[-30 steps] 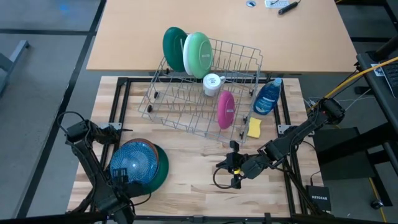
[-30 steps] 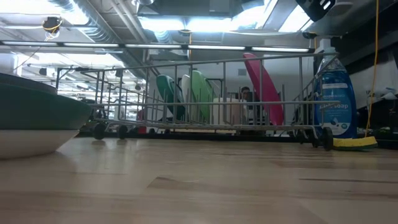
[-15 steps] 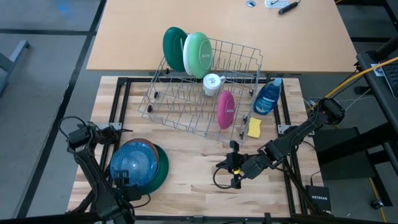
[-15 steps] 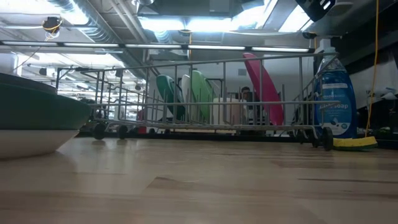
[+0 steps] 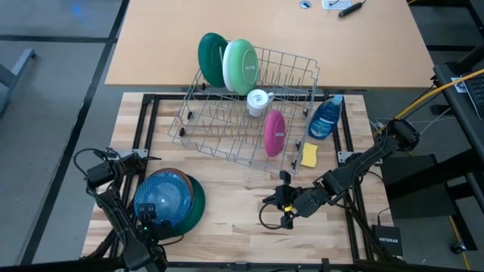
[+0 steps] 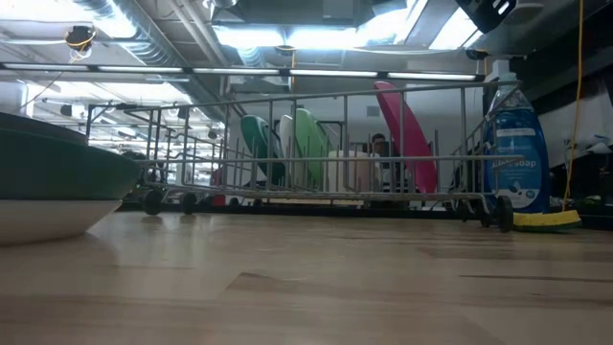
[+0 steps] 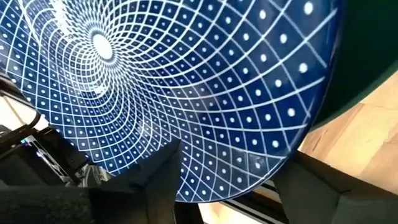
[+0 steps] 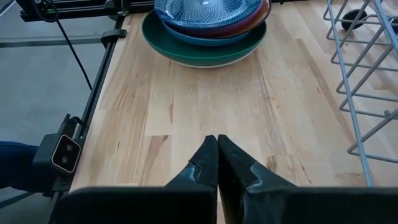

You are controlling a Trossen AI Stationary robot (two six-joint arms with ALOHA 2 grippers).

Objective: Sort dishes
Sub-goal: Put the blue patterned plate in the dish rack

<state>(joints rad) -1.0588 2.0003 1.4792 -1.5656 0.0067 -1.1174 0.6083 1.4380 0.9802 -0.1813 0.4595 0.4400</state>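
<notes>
Wire dish rack (image 5: 242, 113), centre-rear of the counter (image 5: 234, 215): landmark.
- Dark green plate (image 5: 211, 60) and light green plate (image 5: 241, 66): upright at the rack's rear corner, side by side.
- Pink plate (image 5: 274, 133): upright at the rack's front.
- White cup (image 5: 259, 101): inside the rack, between the green plates and the pink plate.
- Blue soap bottle (image 5: 326, 118) and yellow sponge (image 5: 308, 155): just beside the rack's right end.
- Stack in front-left of the rack: blue patterned plate (image 5: 160, 198) on top, dark green bowl (image 8: 205, 53) at the bottom.
- Left gripper (image 5: 145, 221): at the stack's near edge, fingers (image 7: 158, 180) apart astride the blue plate's rim.
- Right gripper (image 5: 280, 205): well above the counter in front of the rack, fingers together, holding nothing.
</notes>
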